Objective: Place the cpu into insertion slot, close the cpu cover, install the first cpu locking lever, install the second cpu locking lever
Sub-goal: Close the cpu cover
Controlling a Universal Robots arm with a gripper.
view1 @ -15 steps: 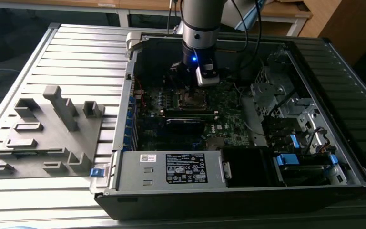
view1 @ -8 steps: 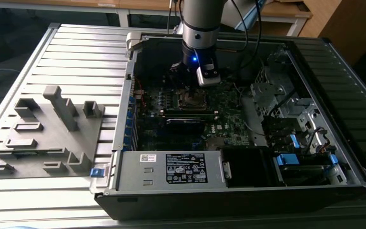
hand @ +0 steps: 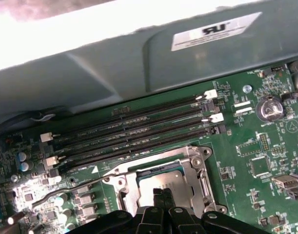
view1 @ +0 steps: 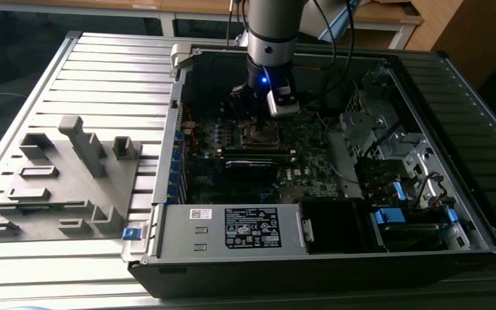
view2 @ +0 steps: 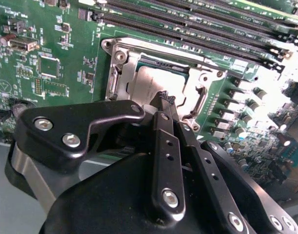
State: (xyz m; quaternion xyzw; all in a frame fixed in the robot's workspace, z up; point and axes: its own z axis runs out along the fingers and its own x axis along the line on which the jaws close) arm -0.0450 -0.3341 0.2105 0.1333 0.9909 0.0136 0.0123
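Pinched narrow at tool (view2: 164, 99), holding nothing; poised straight above cpu (view2: 149, 80) lying flat inside insertion slot (view2: 114, 83), tips close over centre.

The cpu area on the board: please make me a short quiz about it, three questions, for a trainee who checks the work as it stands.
1. True or false: the cpu lies in the insertion slot.
2. In both wrist views, the gripper is nearest to which part? A: the memory slots. B: the cpu. C: the coin battery.
3. Fill in: the circuit board around the slot is ___ in colour.

Key: 1 true; 2 B; 3 green.
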